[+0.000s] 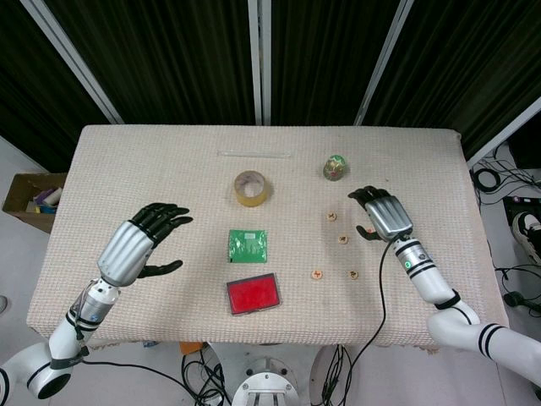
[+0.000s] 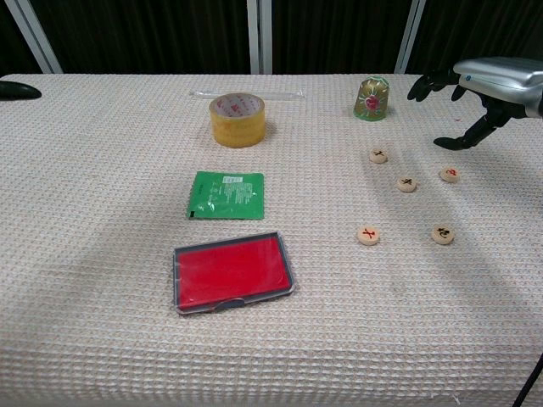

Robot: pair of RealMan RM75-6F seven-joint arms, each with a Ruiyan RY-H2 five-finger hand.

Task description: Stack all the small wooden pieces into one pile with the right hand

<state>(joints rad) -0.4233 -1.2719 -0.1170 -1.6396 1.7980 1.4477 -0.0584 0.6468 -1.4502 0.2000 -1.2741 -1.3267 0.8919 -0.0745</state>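
Observation:
Several small round wooden pieces lie apart on the right half of the table, none stacked: one (image 2: 378,156) farthest back, one (image 2: 407,184) in the middle, one (image 2: 450,175) to its right, and two (image 2: 367,236) (image 2: 442,234) nearer the front. In the head view they show as pieces (image 1: 332,216) (image 1: 343,239) (image 1: 317,274) (image 1: 352,274). My right hand (image 1: 380,213) (image 2: 479,93) hovers over the rightmost back piece, fingers apart and curved down, holding nothing. My left hand (image 1: 144,241) floats open over the table's left side, far from the pieces.
A tape roll (image 1: 252,188) and a small green-and-gold domed object (image 1: 336,167) stand toward the back. A green packet (image 1: 248,245) and a red case (image 1: 253,294) lie at centre front. A clear strip (image 1: 254,154) lies near the far edge.

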